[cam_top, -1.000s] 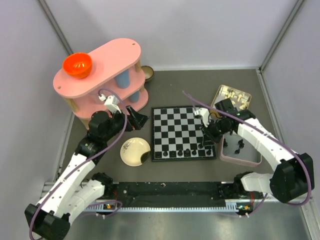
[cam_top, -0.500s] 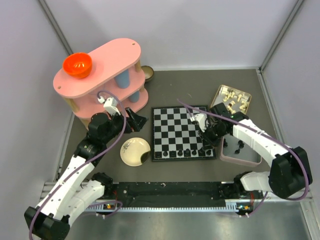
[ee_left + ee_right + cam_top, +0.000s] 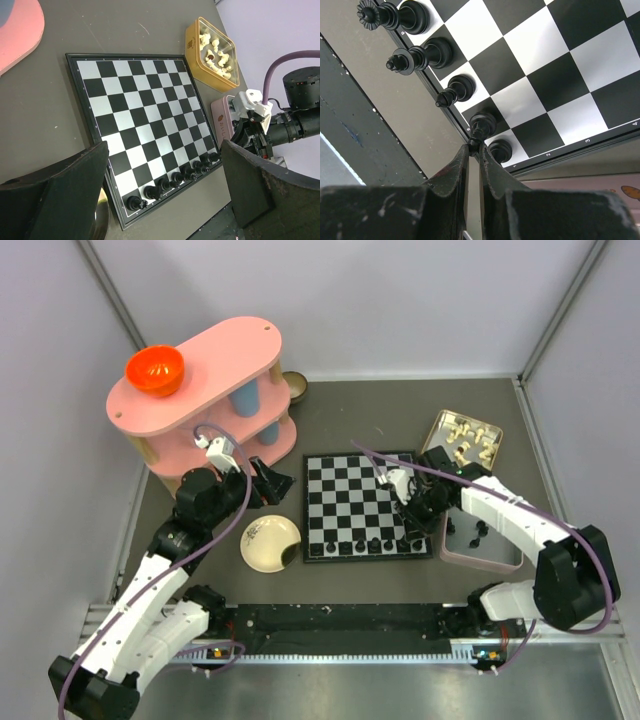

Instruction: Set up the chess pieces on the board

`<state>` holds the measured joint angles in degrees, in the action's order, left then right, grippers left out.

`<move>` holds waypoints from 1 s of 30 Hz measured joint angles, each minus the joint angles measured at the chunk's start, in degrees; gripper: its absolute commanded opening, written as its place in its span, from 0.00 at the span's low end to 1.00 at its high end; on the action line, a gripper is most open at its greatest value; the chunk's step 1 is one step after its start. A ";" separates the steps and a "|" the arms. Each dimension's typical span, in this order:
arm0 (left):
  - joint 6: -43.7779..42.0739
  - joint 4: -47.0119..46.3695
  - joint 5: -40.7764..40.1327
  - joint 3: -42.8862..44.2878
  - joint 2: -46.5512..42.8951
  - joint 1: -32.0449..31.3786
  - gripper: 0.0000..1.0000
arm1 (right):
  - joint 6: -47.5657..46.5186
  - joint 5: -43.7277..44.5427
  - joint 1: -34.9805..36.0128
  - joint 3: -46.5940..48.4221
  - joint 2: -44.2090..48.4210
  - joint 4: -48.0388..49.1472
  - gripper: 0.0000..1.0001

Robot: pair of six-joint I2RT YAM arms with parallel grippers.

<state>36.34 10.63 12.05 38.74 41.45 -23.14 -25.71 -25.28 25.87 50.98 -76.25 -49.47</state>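
Note:
The board (image 3: 355,502) lies mid-table, with several black chess pieces (image 3: 365,543) standing along its near row. My right gripper (image 3: 412,516) hangs over the board's near right corner. In the right wrist view it (image 3: 474,146) is shut on the top of a black chess piece (image 3: 483,123) on a near-row dark square. Whether that piece's base rests on the square is not clear. Another black piece (image 3: 500,150) stands one square over. My left gripper (image 3: 272,480) is open beside the board's left edge, holding nothing, and its wrist view takes in the board (image 3: 140,110).
A pink tray (image 3: 497,558) with more black pieces (image 3: 470,531) sits right of the board. A tan tin (image 3: 441,427) of cream pieces is behind it. A cream plate (image 3: 270,543) lies left of the board. A pink shelf (image 3: 215,360) carries an orange bowl (image 3: 154,370).
My right gripper has moved down a little over the board's near right corner. The left arm has hardly moved.

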 measured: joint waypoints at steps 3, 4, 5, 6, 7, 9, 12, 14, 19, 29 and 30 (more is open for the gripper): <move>0.00 0.00 -0.07 -0.02 0.00 0.00 0.98 | 0.00 0.02 0.02 0.00 -0.22 0.20 0.04; 0.00 -0.02 -0.13 -0.04 0.00 0.00 0.98 | 0.00 0.02 0.02 0.00 -0.33 0.20 0.04; 0.00 -0.04 -0.15 -0.09 0.00 0.00 0.98 | 0.00 0.07 0.02 0.00 -0.48 0.20 0.04; 0.00 -0.04 -0.17 -0.13 0.00 0.00 0.98 | 0.00 0.11 0.02 0.00 -0.55 0.20 0.04; 0.00 -0.02 -0.17 -0.22 0.00 0.00 0.98 | 0.00 0.13 0.07 0.00 -0.70 0.22 0.04; 0.00 0.00 -0.17 -0.31 0.00 0.00 0.98 | 0.00 0.17 0.22 0.00 -1.11 0.22 0.04; 0.00 -0.04 -0.35 -0.33 0.00 0.00 0.98 | 0.00 0.20 0.28 0.00 -1.62 0.22 0.05; 0.00 -0.02 -0.46 -0.33 0.00 0.00 0.98 | 0.00 0.17 0.35 0.00 -1.81 0.22 0.06; 0.00 -0.04 -0.57 -0.33 0.02 0.00 0.99 | 0.00 0.20 0.76 0.00 -2.23 0.22 0.09; -0.02 -0.24 -0.57 -0.33 0.22 0.00 0.98 | 0.31 0.17 1.01 0.00 -2.27 0.22 0.26; -0.02 -0.31 -0.57 -0.33 0.35 0.00 0.98 | 0.31 0.15 1.03 0.00 -2.27 0.20 0.27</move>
<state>36.32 10.33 11.49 38.41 41.80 -23.14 -25.41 -25.12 26.89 50.98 -78.52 -49.28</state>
